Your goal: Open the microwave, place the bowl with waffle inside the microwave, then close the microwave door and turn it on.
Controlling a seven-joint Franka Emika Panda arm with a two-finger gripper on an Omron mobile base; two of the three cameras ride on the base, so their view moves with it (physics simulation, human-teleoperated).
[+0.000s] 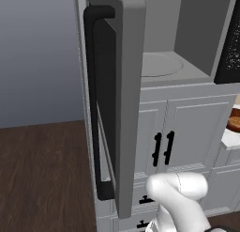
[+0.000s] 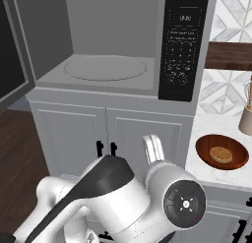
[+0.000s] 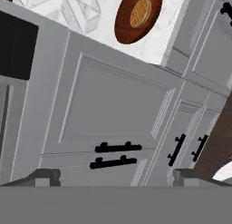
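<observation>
Tool (image 3: 116,175) fingertips sit wide apart at the bottom corners of the hand view, spread with nothing between them, facing white panelled cabinet doors (image 3: 113,105) with short black handles.

From the left in the left base view, the microwave door (image 1: 119,99) stands swung out on its hinge side, edge-on to the camera, its long black bar handle (image 1: 93,99) running vertically down the outer face. To its right, the microwave (image 2: 113,45) sits above the white cabinets with its light grey cavity exposed. A round turntable (image 2: 105,68) lies flat on the cavity floor, and nothing rests on it. Right of the cavity, the black control panel (image 2: 183,45) runs top to bottom as a tall narrow strip.

Further right, on the white marble surface (image 2: 211,124) beside the microwave, is the bowl with waffle (image 2: 221,151). This shallow reddish-brown bowl sits upright, mouth facing up, well apart from the microwave cavity and lower than it. One round tan waffle piece lies flat in its middle.
</observation>
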